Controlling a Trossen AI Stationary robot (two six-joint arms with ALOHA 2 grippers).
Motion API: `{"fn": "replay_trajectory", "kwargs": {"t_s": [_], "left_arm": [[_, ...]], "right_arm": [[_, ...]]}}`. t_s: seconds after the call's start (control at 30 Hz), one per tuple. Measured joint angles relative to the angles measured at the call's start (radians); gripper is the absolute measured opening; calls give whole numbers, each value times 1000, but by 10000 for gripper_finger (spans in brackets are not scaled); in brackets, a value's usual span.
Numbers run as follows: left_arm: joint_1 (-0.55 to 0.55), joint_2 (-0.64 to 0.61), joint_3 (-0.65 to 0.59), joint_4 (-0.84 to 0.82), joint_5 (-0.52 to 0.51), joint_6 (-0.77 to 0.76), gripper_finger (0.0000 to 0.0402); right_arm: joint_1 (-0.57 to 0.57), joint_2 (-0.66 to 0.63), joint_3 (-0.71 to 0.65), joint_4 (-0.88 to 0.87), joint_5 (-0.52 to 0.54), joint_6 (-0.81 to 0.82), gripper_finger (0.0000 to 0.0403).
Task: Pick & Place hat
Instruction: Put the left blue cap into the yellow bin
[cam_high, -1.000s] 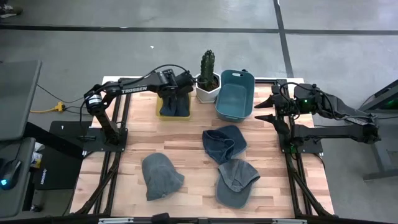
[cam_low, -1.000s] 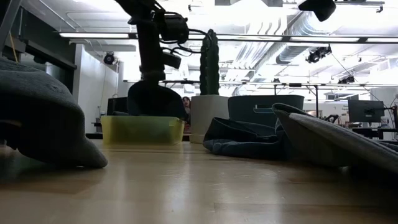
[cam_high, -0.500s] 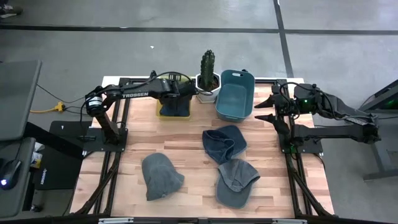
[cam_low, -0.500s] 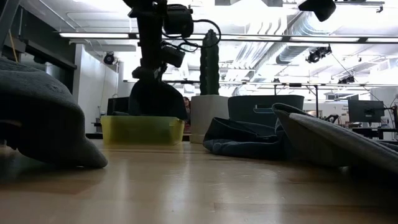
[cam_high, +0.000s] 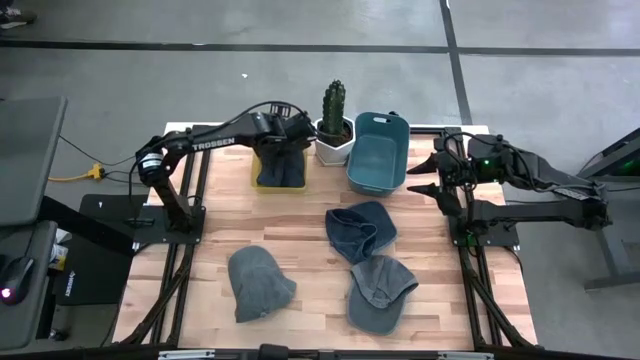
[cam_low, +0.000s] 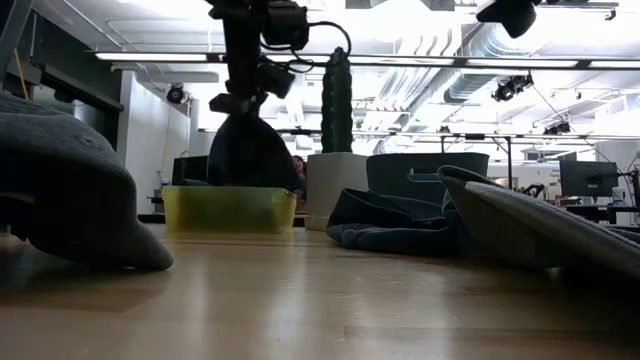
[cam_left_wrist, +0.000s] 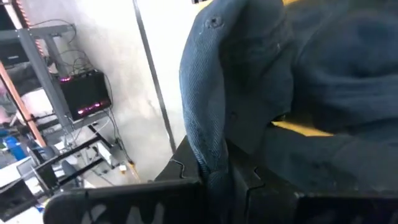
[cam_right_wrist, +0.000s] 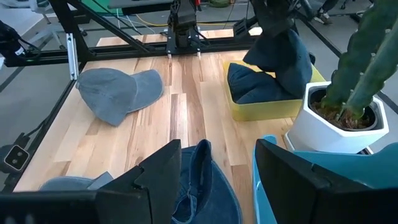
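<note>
The only readable text is "TROSSEN", in white letters along the left arm (cam_high: 205, 143); nothing else is legible.

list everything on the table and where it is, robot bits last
yellow bin: 1, yellow, far side of table, left of the cactus
navy hat: 1, dark blue, in the yellow bin, its top held up by the left pincer
cactus: 1, green, in a white pot, far centre
teal bin: 1, teal, right of the cactus
blue hat: 1, dark blue, table centre
grey hats: 2, grey, near side, one left, one right
table: 1, light wood
left pincer: 1, dark, over the yellow bin, shut on the navy hat
right pincer: 1, dark, open, at the table's right edge beside the teal bin
</note>
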Motion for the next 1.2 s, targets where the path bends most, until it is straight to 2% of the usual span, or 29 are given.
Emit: {"fn": "replay_trajectory", "kwargs": {"t_s": [0.17,0.73,0.9,1.2], "left_arm": [[6,0,0,30,-44,100,10],[4,12,0,51,-63,437,10],[5,12,-5,42,-37,467,10],[4,12,-93,27,-54,474,10]], "right_arm": [[0,0,0,0,1,7,202],[0,0,0,0,19,40,202],[0,0,0,0,18,45,202],[0,0,0,0,28,45,202]]}}
